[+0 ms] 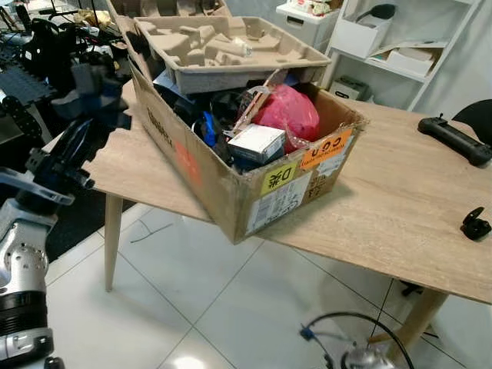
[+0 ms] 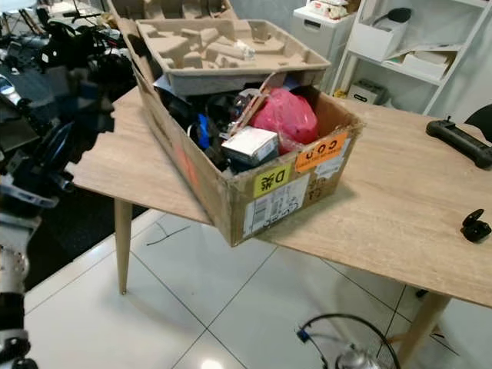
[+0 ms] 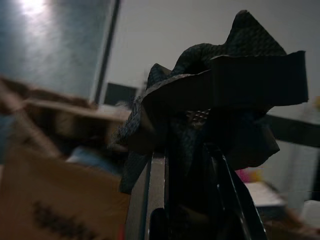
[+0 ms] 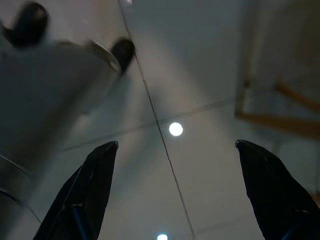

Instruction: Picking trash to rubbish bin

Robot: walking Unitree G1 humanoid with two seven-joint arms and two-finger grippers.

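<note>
crumpled dark trash (image 3: 220, 100) sits pinched in the left gripper (image 1: 81, 115), raised just left of the cardboard box (image 1: 231, 173) on the table (image 1: 407, 207); the box lies to its right. right gripper (image 4: 175, 190) hangs wide open over floor.

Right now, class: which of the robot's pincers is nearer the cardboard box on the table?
Left. The left pincer, holding dark crumpled trash, is raised beside the cardboard box. The right pincer hangs open, low over the floor.
</note>
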